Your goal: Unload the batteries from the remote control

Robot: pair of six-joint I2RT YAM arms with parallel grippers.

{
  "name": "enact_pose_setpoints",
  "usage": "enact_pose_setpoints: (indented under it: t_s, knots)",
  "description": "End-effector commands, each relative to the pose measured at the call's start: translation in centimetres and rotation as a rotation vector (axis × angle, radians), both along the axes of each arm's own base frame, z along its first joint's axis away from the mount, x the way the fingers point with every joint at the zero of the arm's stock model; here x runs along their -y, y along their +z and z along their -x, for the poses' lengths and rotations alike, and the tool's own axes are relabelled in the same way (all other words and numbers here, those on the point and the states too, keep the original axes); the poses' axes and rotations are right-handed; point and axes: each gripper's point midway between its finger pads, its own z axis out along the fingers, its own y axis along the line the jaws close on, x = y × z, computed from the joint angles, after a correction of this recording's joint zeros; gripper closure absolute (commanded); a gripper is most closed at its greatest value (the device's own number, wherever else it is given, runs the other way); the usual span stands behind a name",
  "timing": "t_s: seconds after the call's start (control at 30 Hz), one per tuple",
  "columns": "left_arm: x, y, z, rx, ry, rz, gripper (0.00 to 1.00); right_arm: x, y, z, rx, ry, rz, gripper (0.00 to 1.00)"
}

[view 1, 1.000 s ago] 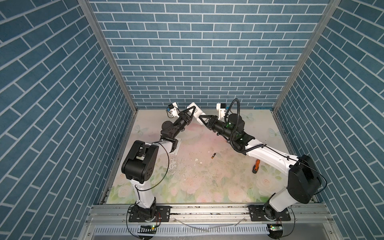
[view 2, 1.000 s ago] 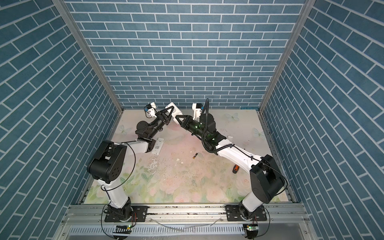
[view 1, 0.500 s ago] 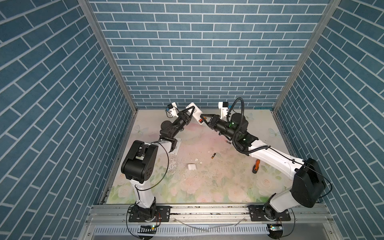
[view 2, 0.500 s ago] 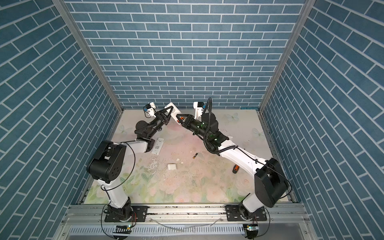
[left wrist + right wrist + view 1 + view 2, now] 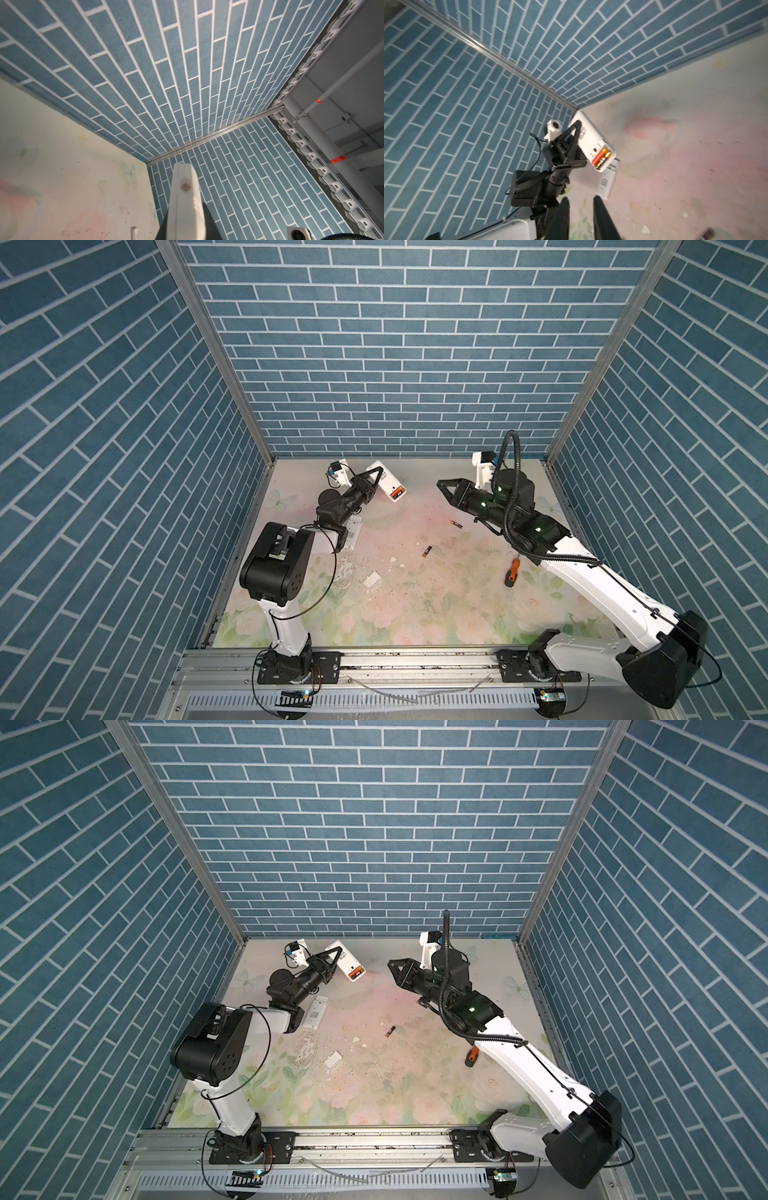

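**Right fingers [image 5: 561, 220] retreat from remote control [image 5: 390, 485]; fresh battery [image 5: 456, 523] on counter [image 5: 415, 614]**

It lies near another battery [image 5: 427, 551]. Two more cells [image 5: 602, 158] sit in the remote control, held aloft in the closed left fingers [image 5: 576, 137]. Right fingers stand slightly parted, empty.

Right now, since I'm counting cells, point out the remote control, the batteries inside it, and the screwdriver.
remote control [image 5: 388, 482]: in a top view, white back.
batteries [image 5: 599, 158]: right wrist view, orange cell's side.
screwdriver [image 5: 512, 571]: in a top view, handle.
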Motion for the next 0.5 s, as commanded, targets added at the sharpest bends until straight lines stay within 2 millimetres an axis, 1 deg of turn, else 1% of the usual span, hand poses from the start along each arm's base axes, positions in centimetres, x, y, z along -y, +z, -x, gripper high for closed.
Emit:
enact_pose_setpoints:
  t_s: [0.0,0.07,0.13,0.23,0.27,0.37,0.47]
  knots:
    - [-0.3,1.1,1.1,0.054,0.012,-0.040,1.00,5.7,-5.2,1.7,-0.109,-0.148,0.259,0.73]
    - [-0.3,0.4,1.5,0.040,0.013,-0.049,1.00,7.8,-6.0,2.6,-0.136,-0.201,0.315,0.69]
    - [0.0,-0.5,1.8,0.020,0.008,-0.058,1.00,8.7,-6.7,3.3,-0.162,-0.217,0.342,0.66]
    - [1.2,-2.1,2.8,-0.015,-0.005,-0.077,1.00,9.5,-7.8,3.8,-0.197,-0.226,0.386,0.63]
    - [1.6,-3.1,3.4,-0.040,-0.008,-0.088,1.00,9.8,-8.1,3.9,-0.207,-0.235,0.402,0.63]
    - [3.3,-4.8,5.4,-0.073,-0.023,-0.131,1.00,10.5,-8.6,3.9,-0.226,-0.255,0.428,0.62]
    - [4.9,-5.9,7.5,-0.085,-0.031,-0.180,1.00,10.9,-9.0,4.0,-0.231,-0.266,0.438,0.61]
